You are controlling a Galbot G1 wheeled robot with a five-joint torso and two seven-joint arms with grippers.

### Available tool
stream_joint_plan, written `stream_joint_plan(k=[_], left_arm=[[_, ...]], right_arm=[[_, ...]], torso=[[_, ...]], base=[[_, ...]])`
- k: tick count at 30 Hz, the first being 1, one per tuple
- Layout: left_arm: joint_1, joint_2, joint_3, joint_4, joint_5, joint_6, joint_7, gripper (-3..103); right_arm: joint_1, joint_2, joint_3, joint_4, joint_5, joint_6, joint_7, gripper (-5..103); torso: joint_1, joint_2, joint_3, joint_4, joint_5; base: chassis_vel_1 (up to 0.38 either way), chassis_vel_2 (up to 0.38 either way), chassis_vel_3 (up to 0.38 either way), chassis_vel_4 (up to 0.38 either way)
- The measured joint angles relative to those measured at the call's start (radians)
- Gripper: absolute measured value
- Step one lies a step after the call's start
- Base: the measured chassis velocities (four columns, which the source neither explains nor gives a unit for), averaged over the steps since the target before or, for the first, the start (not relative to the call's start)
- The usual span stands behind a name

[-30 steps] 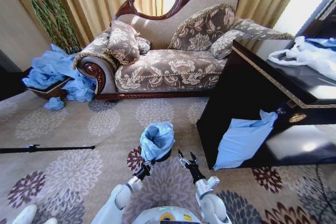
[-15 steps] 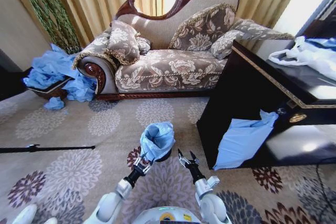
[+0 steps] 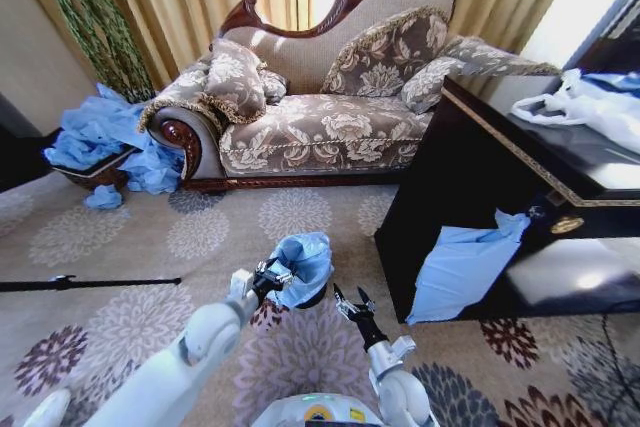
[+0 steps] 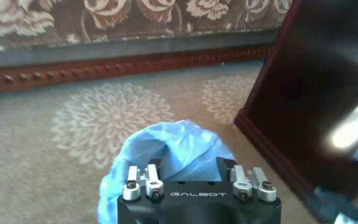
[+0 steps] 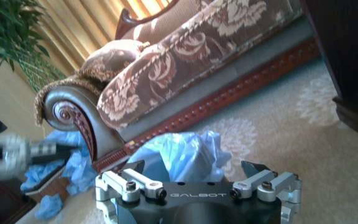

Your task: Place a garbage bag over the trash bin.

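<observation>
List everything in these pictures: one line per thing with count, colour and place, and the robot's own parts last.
garbage bag: one, light blue, draped over the bin on the carpet in front of the robot.
trash bin: one, black, mostly covered by the bag.
sofa: one, brown floral, against the curtains.
cushions: several, floral, on the sofa.
pile of blue bags: one heap, light blue, left of the sofa.
cabinet: one, dark wood, on the right.
white plastic bag: one, on the cabinet top.
blue bag: one, hanging at the cabinet front.
carpet: beige, floral.
left gripper: at the bag's left edge.
right gripper: fingers open, just right of the bin.
</observation>
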State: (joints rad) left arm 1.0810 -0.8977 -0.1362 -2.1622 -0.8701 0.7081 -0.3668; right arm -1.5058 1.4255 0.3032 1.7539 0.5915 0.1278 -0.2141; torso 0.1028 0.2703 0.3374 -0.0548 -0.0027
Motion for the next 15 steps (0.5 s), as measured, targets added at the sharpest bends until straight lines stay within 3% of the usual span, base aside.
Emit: stream_joint_plan(k=[3,5,6,7,11,12,15], left_arm=[[-0.146,0.004,0.069,0.060,-0.162,0.046,-0.104,43],[-0.166,0.003,0.079,0.076,-0.182,0.047,-0.123,43],[-0.216,-0.005,0.107,0.125,-0.242,0.047,-0.161,32],[-0.245,-0.012,0.124,0.159,-0.266,0.047,-0.176,32],[-0.320,-0.050,0.169,0.278,-0.307,0.042,-0.186,16],[-0.320,-0.050,0.169,0.278,-0.307,0.042,-0.186,16],[-0.382,-0.107,0.205,0.406,-0.339,0.038,-0.190,2]], right_arm=[[-0.001,0.003,0.002,-0.002,-0.001,0.001,-0.003,100],[0.002,0.003,0.001,-0.003,-0.001,0.001,-0.003,100],[0.010,0.003,0.001,-0.005,0.001,0.001,-0.003,100],[0.015,0.003,0.003,-0.006,0.002,0.001,-0.002,100],[0.026,-0.002,0.014,-0.007,0.011,0.000,0.002,100],[0.026,-0.002,0.014,-0.007,0.011,0.000,0.002,100],[0.031,-0.012,0.019,-0.007,0.018,0.000,0.006,100]], torso=[[0.000,0.000,0.000,-0.0003,0.0001],[0.000,0.000,0.000,-0.0001,0.0000],[0.000,0.000,0.000,0.0001,0.0001],[0.000,0.000,0.000,0.0000,0.0001],[0.000,0.000,0.000,0.0000,0.0001],[0.000,0.000,0.000,0.0000,0.0001],[0.000,0.000,0.000,-0.0002,0.0001]], base=[[0.000,0.000,0.000,0.000],[0.000,0.000,0.000,0.000],[0.000,0.000,0.000,0.000],[0.000,0.000,0.000,0.000],[0.000,0.000,0.000,0.000],[0.000,0.000,0.000,0.000],[0.000,0.000,0.000,0.000]])
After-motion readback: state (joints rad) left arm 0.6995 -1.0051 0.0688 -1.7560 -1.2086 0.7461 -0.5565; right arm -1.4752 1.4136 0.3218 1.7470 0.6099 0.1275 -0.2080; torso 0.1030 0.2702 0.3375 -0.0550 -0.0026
